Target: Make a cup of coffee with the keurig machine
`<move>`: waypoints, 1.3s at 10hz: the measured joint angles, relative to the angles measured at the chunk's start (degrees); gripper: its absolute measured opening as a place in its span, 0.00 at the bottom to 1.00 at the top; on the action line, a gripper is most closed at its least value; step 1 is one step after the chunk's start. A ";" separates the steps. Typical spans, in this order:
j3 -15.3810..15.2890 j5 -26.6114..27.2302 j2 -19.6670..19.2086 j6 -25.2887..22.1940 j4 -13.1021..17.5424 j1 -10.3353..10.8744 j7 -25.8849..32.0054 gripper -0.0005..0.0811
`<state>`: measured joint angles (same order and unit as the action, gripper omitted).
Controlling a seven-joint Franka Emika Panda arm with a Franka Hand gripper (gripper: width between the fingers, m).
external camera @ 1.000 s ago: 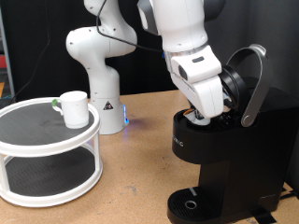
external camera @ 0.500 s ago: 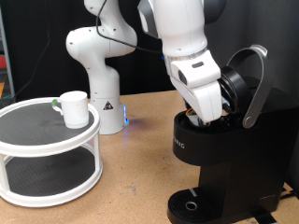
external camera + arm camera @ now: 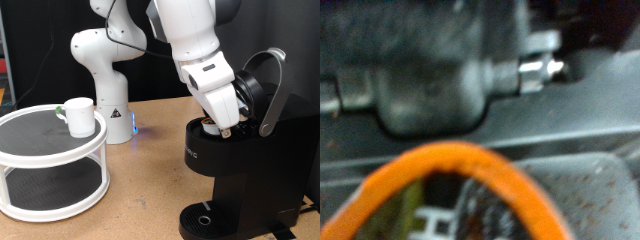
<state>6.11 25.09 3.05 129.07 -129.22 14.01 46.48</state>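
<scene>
The keurig machine (image 3: 245, 175) stands at the exterior view's right, matte black, with its silver-trimmed lid (image 3: 270, 88) raised. My gripper (image 3: 226, 124) reaches down into the open pod chamber at the machine's top, and a fingertip shows at its mouth. The wrist view is blurred and very close. It shows an orange ring (image 3: 445, 165) at the chamber mouth and dark machine parts (image 3: 430, 70) behind it, with no fingers in sight. The cup (image 3: 80, 116), a white mug, stands on the top tier of a round stand at the exterior view's left, far from the gripper.
The white two-tier round stand (image 3: 50, 150) fills the exterior view's left. The arm's white base (image 3: 102, 70) stands behind, with a small blue light beside it. The machine's drip tray (image 3: 205, 218) shows at the bottom. Bare wooden tabletop (image 3: 140, 190) lies between stand and machine.
The hand has shifted only slightly at the pod chamber, a little to the right. The cup, the stand and the machine's lid have not moved.
</scene>
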 joint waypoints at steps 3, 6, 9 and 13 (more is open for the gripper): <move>0.36 2.61 1.48 -0.37 0.00 -0.09 1.68 1.00; 1.25 2.52 3.91 -4.83 0.03 -0.29 2.52 1.00; 1.32 0.62 5.14 -7.27 -0.23 -0.36 2.42 1.00; 1.04 -3.30 5.05 -5.66 -2.23 -0.36 -0.04 1.00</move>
<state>7.15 21.79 8.10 123.41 -131.45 13.66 46.43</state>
